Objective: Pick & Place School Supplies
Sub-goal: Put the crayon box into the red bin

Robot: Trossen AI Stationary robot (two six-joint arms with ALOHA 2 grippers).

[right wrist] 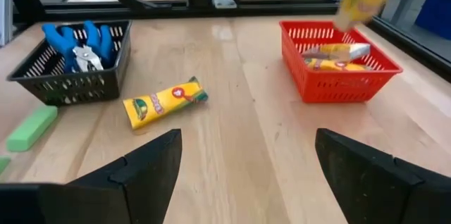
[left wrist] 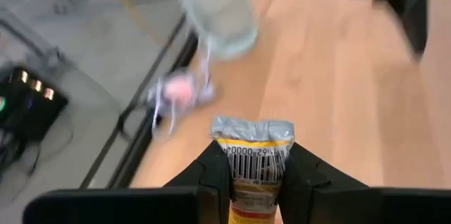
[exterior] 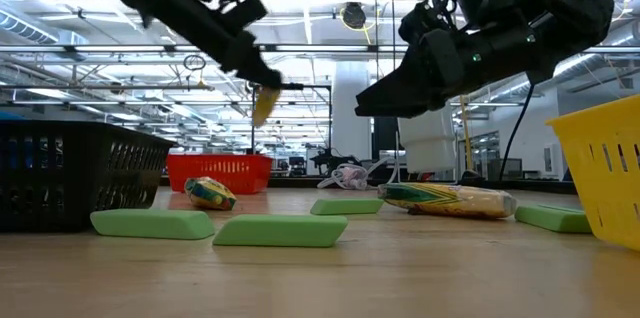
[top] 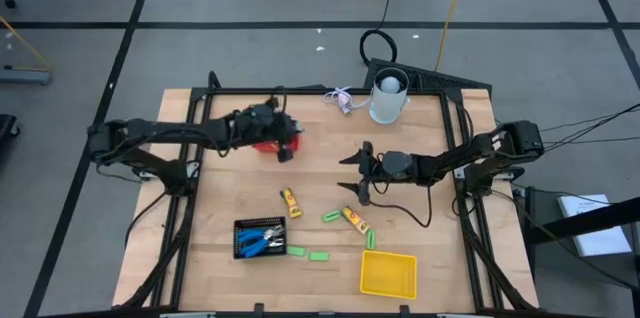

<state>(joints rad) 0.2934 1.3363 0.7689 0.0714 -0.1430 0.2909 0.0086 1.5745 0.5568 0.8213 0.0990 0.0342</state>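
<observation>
Above the red mesh basket (right wrist: 340, 69) at the far-left part of the table, the left gripper (left wrist: 255, 171) hangs with its fingers clamped on a yellow crayon pack (left wrist: 254, 155), barcode end sticking up between the pads; the low view shows the pack dangling clear of the wood, and the right wrist view shows it blurred just over the basket's far corner, so it looks held there for a drop into that basket, which already holds at least one similar yellow pack (right wrist: 337, 51). The sorting seems to go by kind: the blue-handled pliers (right wrist: 83, 44) lie in the black mesh basket (top: 260, 238) near the front edge, while the yellow mesh basket (top: 388, 273) at the front right shows nothing inside from above. The right gripper (top: 357, 175) hovers over the middle of the table with its fingers spread wide and holding nothing, pointed toward the loose items, probably lining up the next pick. Two more crayon packs (top: 290, 202) (top: 354, 220) lie loose on the wood, and green erasers (top: 331, 215) are scattered around them. A white cup (top: 389, 97) stands at the back edge, well apart from the work.
</observation>
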